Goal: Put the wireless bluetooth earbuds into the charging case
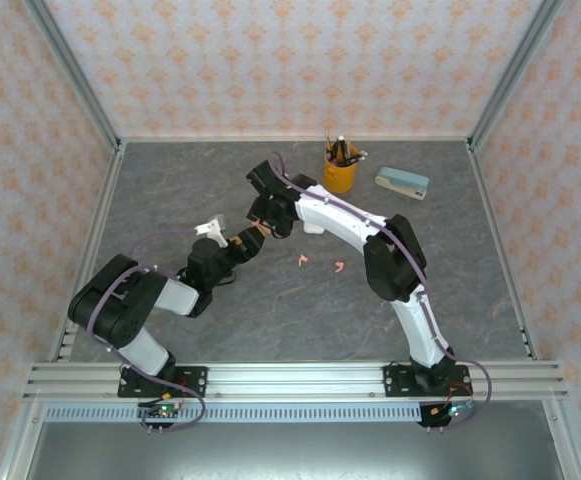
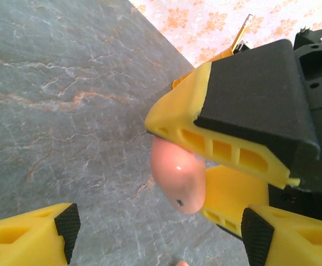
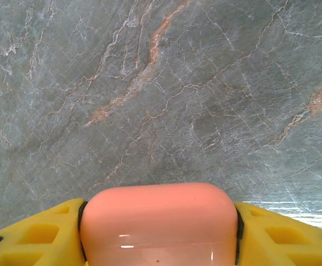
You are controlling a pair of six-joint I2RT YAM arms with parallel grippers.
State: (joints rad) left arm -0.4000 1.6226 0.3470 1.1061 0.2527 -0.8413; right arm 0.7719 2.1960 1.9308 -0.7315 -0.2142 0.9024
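Left gripper [image 1: 238, 246] gaping, right gripper [image 1: 262, 222] clamped on the salmon-pink charging case [image 3: 158, 221], pink earbuds [image 1: 302, 261] loose on the table [image 1: 170, 180].
Left of centre in the top view, the left jaws stand apart with nothing between them, nose to nose with the right gripper and its case. Just right of both, mid-frame, the two earbuds lie side by side. The fingers are crowded. If the left jaws bite off-centre, they could strike the right fingers or twist the smooth case loose, and an arm swinging low could sweep the tiny earbuds away.
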